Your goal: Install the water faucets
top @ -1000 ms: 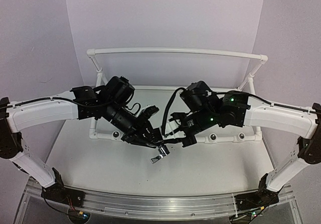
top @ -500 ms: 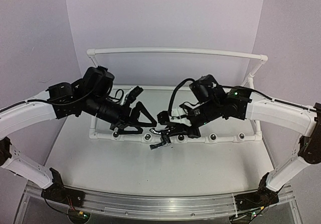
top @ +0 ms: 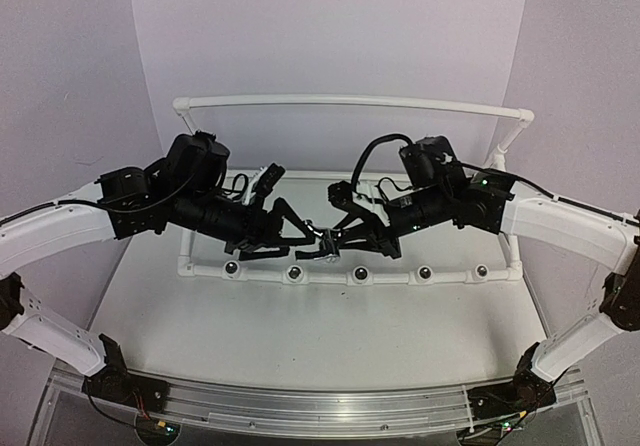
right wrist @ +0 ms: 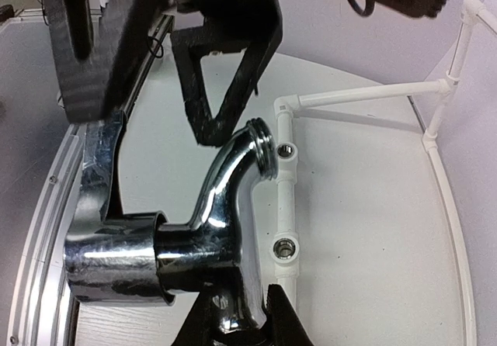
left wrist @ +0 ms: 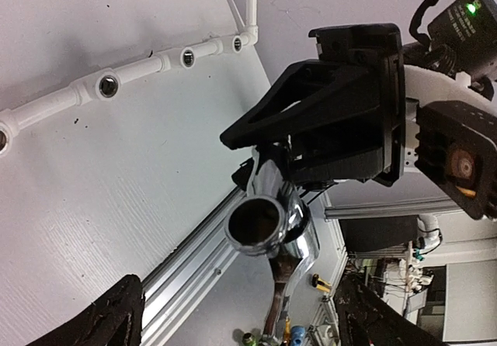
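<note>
1. Left gripper (top: 305, 240): released. In the left wrist view its fingers (left wrist: 116, 319) stand wide apart at the two lower corners, with nothing clamped between them.
2. Right gripper (top: 340, 242): clenched on the water faucet (left wrist: 272, 233). In the right wrist view the faucet body sits between that gripper's own fingers (right wrist: 281, 319) at the bottom edge.
3. Faucet location: held in the air, clear of the desk (top: 330, 336), about midway between the left and right edges. From above it shows just on the far side of the low rail of the white pipe frame (top: 350, 101).
4. Faucet relative to the left gripper: it lies just ahead of the spread fingers and in line with the gap between them. The two grippers face each other tip to tip. The left fingers do not touch the faucet.
5. Faucet attitude:
   - In the left wrist view an open round end faces that camera.
   - The lever (left wrist: 278, 303) hangs below the body.
   - In the right wrist view the threaded end (right wrist: 262, 146) of the curved spout points toward the rail.
6. Sockets (top: 293, 273): a row of round dark-centred openings along the low rail, facing the near edge. The faucet sits in none of them.
</note>
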Robot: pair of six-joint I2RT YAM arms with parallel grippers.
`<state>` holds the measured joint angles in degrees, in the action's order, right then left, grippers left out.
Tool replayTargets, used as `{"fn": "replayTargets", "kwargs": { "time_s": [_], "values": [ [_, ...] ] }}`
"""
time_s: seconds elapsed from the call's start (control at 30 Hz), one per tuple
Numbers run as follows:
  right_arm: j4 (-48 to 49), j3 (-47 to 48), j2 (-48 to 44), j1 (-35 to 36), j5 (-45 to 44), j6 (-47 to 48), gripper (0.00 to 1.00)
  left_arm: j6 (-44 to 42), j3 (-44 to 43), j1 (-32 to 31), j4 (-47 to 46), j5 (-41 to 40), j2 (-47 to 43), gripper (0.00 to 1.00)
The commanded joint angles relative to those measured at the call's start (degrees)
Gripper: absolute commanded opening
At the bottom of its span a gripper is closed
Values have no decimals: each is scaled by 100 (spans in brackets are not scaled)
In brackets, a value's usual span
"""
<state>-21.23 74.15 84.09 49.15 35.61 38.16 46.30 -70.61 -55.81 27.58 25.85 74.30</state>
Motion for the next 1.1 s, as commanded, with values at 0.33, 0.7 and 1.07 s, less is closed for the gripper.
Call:
{"fn": "replayTargets", "kwargs": {
  "time_s": [0.33,0.7,1.07],
  "values": [
    [904,270,32,-35,-87,-370,0,695,-234,-133,-1216,627,574,63],
    [954,203,125,-28,-198,-263,0,678,-561,-158,-792,312,741,37],
    [939,131,175,-23,-32,-141,0,638,-644,-158,-621,65,732,32]
  ]
}}
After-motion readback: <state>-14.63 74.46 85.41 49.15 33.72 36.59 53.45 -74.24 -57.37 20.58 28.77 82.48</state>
